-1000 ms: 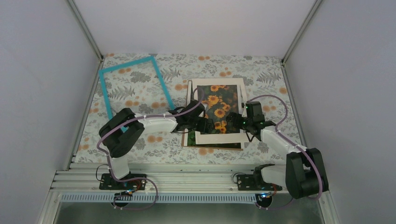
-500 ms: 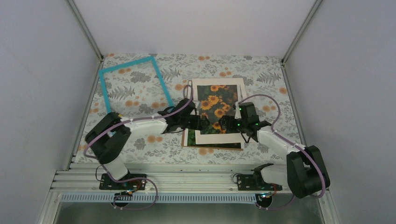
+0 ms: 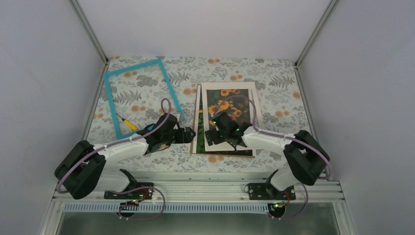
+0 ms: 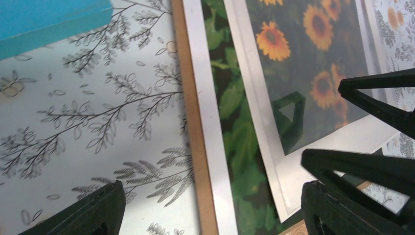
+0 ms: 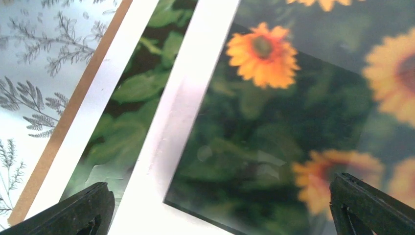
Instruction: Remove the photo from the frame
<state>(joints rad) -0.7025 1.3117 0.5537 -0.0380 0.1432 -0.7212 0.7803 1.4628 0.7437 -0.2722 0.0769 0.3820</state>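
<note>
The turquoise frame lies empty at the back left, its corner also in the left wrist view. The photo, sunflowers on dark green, lies mid-table on a brown backing board under a cream mat. A green strip of photo shows left of the mat. My left gripper hangs open above the stack's left edge. My right gripper is open over the mat's near-left window corner. Neither holds anything.
A small yellow-tipped tool lies on the floral cloth inside the frame's near corner. Grey walls close in the left, right and back. An aluminium rail runs along the near edge by the arm bases.
My left gripper has drawn back leftwards off the picture to the stack's left edge. My right gripper has swung left across the mat to its near-left part. The yellow-tipped tool has come into view.
</note>
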